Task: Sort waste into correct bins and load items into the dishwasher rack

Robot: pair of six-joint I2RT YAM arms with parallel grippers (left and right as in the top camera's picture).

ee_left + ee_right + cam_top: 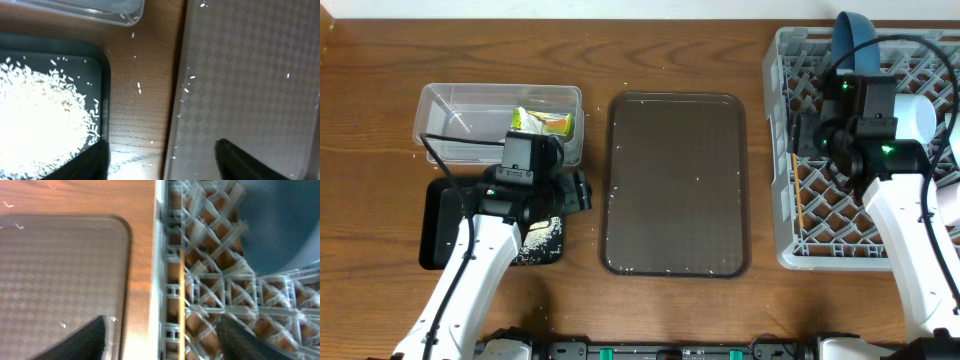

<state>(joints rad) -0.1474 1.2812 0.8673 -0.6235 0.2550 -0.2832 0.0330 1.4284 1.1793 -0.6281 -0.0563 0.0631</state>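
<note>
The yellow-green wrapper lies in the clear tub. The rice heap lies in the black tray, shown in the overhead view. My left gripper is open and empty over the gap between the black tray and the brown serving tray. The grey dishwasher rack holds the dark-blue bowl, a white bowl and the wooden stick. My right gripper is open above the rack's left wall, with the stick lying below between its fingers.
The brown serving tray lies in the middle with a few stray grains on it. Loose grains dot the wood between the trays. The clear tub's corner is just beyond the black tray.
</note>
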